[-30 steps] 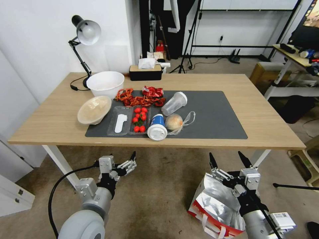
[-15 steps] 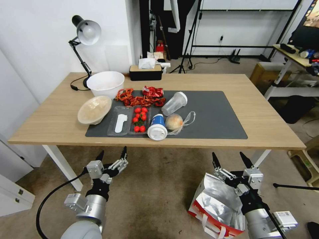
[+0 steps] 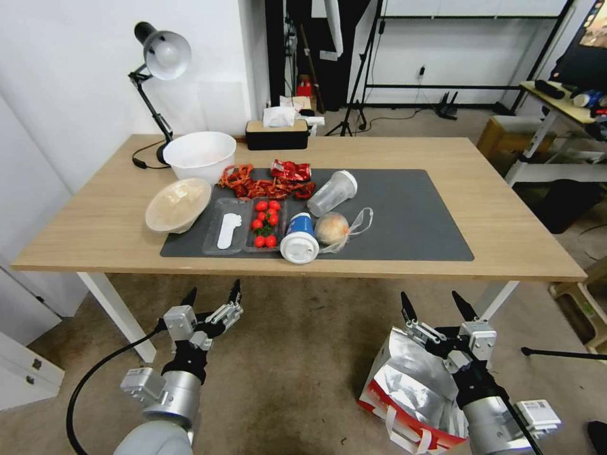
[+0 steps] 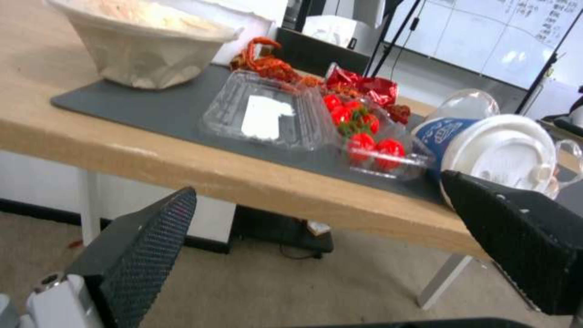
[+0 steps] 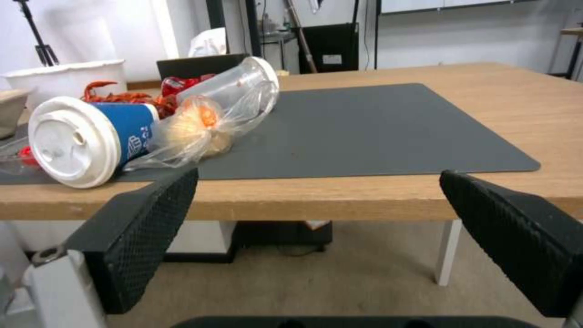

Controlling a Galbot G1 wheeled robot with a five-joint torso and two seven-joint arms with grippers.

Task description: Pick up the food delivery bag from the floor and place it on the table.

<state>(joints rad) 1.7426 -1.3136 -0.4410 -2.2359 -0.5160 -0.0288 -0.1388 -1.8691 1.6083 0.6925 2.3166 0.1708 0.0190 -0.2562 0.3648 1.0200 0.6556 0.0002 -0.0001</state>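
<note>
The food delivery bag (image 3: 411, 385) is seen standing open on the floor (image 3: 303, 354), in front of the surface (image 3: 506, 240), near its right end. The right hand (image 3: 436, 305) is held above the bag, fingers spread apart, nothing gripped. The left hand (image 3: 212, 292) is likewise spread, held above bare floor well apart from the bag.

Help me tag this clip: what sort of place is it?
Likely an office or lab set up for recording: tripod stands behind the table, a whiteboard, a side desk.
</note>
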